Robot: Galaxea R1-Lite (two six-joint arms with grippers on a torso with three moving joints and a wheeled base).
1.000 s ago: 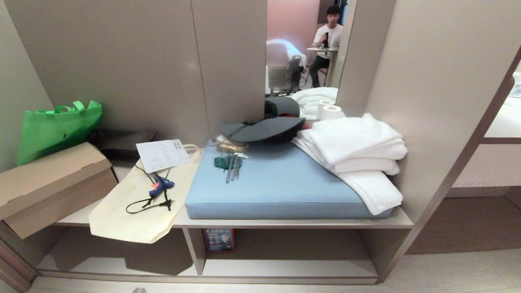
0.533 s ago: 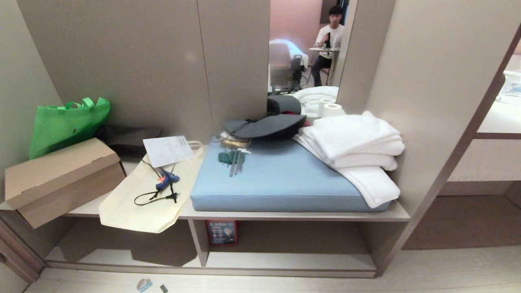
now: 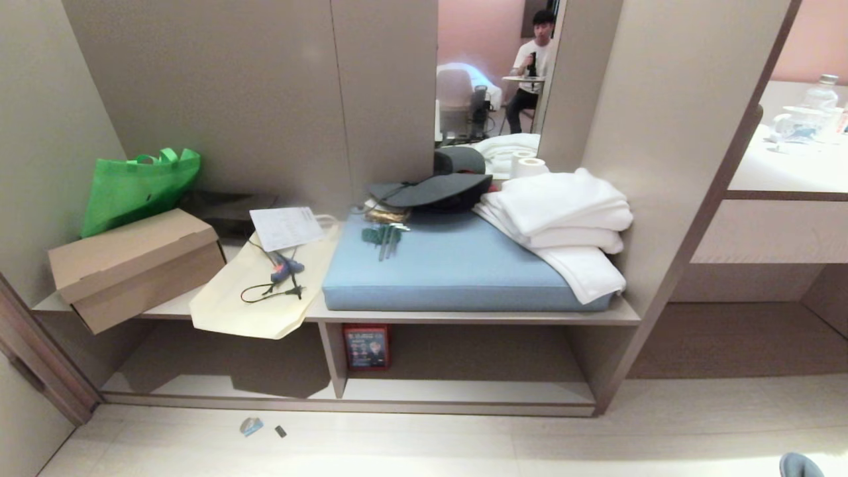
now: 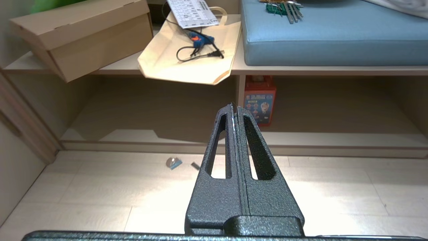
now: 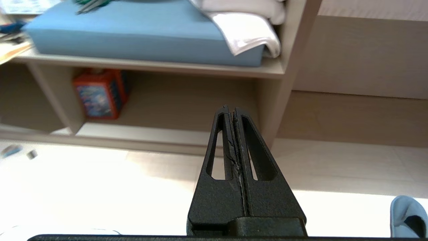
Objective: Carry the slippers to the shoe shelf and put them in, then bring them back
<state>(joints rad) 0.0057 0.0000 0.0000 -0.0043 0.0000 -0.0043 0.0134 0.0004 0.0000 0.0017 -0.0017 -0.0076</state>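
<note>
One grey-blue slipper (image 3: 800, 465) lies on the floor at the lower right edge of the head view, only its tip showing; it is also seen as slipper (image 5: 408, 217) in the right wrist view, well to the right of my right gripper (image 5: 230, 108), which is shut and empty. My left gripper (image 4: 235, 107) is shut too, with nothing in it, held above the floor facing the shoe shelf (image 4: 334, 139). The shoe shelf (image 3: 464, 392) is a low taupe cubby under a bench board, split by a divider (image 3: 333, 358). Neither gripper shows in the head view.
A red box (image 3: 366, 346) stands in the cubby by the divider. On the bench lie a cardboard box (image 3: 132, 265), a cream bag (image 3: 258, 311), a blue cushion (image 3: 457, 271), white towels (image 3: 563, 218) and a dark hat (image 3: 437, 192). Small litter (image 3: 252, 426) lies on the floor.
The whole head view has drawn back from the unit: the shelf looks smaller, more floor shows, and the slipper's tip has come into view at the lower right.
</note>
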